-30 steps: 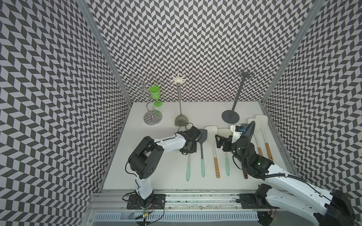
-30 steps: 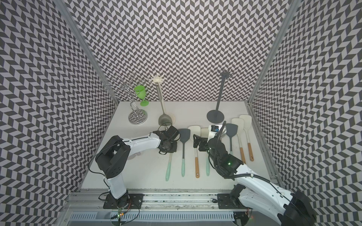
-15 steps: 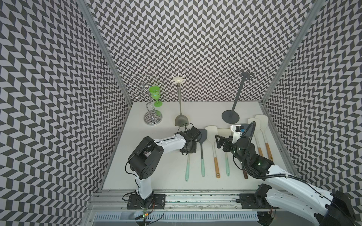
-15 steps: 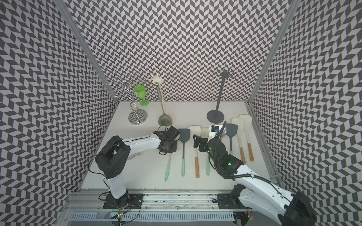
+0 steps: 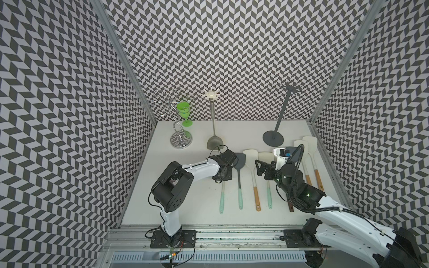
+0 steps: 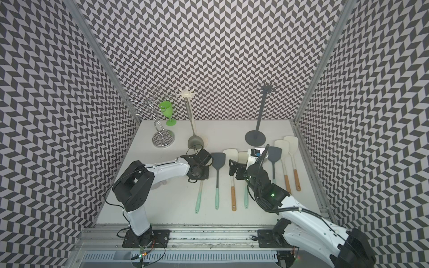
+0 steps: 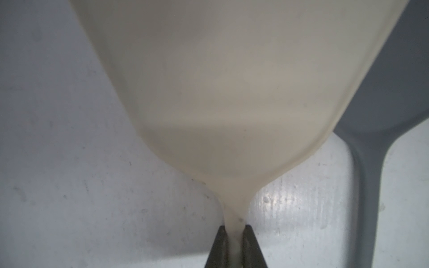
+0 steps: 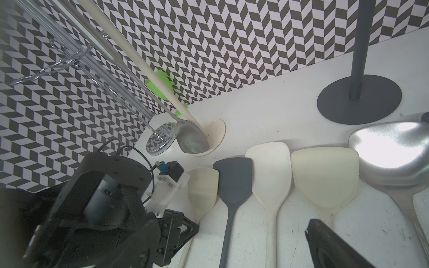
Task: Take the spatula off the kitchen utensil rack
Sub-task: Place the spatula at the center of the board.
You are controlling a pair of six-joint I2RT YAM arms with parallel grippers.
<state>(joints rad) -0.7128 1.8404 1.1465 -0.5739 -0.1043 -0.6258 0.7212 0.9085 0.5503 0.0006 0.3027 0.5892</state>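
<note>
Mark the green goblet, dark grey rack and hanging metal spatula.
green goblet [image 5: 183,111], in a top view, on its bowl.
dark grey rack [image 5: 269,141], in a top view, on its round base.
metal spatula [image 5: 214,143], in a top view, on its blade.

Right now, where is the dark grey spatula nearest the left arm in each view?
Both top views: dark grey spatula, second in the row from the left arm.
Left wrist: it sits at the edge, behind the cream spatula.
Right wrist: it lies between two cream blades.
Landmark: that cream spatula.
</note>
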